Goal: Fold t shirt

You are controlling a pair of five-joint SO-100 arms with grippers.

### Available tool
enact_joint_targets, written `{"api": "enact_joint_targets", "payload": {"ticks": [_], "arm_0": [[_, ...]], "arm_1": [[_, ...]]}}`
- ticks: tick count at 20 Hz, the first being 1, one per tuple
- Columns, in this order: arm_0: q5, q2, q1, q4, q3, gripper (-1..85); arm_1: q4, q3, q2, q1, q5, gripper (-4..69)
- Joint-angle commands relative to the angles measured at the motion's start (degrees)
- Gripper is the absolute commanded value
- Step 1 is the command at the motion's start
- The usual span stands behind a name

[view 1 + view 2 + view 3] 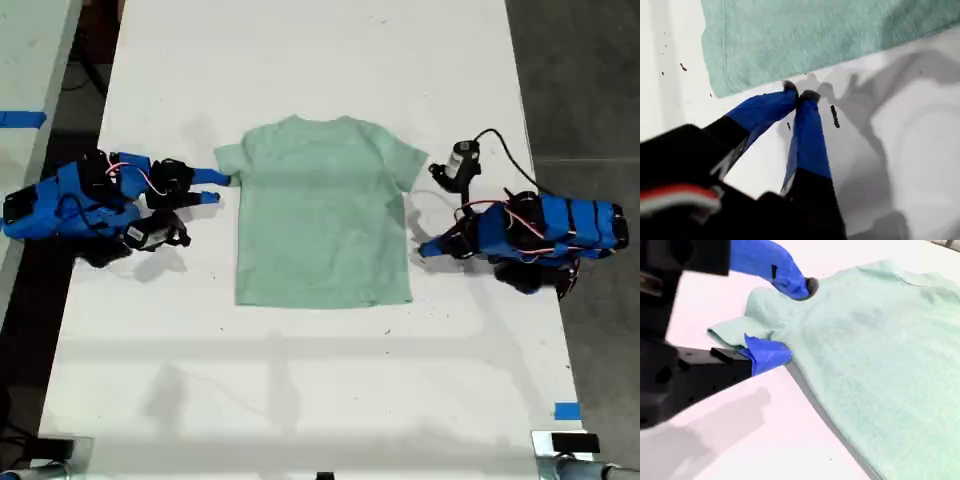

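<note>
Desk: the white desk (300, 60) carries everything; the t shirt lies near its middle.
T shirt: the t shirt (325, 215) lies flat and spread, both sleeves out, collar toward the exterior view's top. No part is turned over on itself.
Progress: I judge the folding not yet started. No crease or doubled layer shows, so every fold is left to do.
My second hand: my second hand (215, 188) is at the t shirt's sleeve (228, 160) on the exterior view's left. It is released, its fingers spread with the sleeve's edge between them and not closed on it.
My first hand: my first hand (424, 248) sits just beside the t shirt's other side edge. It is clenched on nothing, tips together over bare desk.
Exterior view only: the t shirt's whole outline and both arms at once, one at each side of it.
Second wrist view only: how my second hand (796, 320) straddles the sleeve (735, 330), with one finger above the cloth and one at the sleeve's rim.
First wrist view only: my first hand (799, 92) is closed and clear of the t shirt's edge, with a strip of desk between them.
</note>
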State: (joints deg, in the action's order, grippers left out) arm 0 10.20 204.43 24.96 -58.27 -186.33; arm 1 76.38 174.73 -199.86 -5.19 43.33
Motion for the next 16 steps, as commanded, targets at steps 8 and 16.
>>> {"api": "enact_joint_targets", "payload": {"ticks": [8,16], "arm_0": [[-0.62,0.18,0.97,-0.09,-2.37,24.4],[-5.8,0.79,3.96,0.79,-2.37,-0.2]], "arm_1": [[0.0,3.34,-0.7,-21.97,-18.98,3.2],[-6.94,-5.27,4.04,-25.75,-11.25,15.4]]}}
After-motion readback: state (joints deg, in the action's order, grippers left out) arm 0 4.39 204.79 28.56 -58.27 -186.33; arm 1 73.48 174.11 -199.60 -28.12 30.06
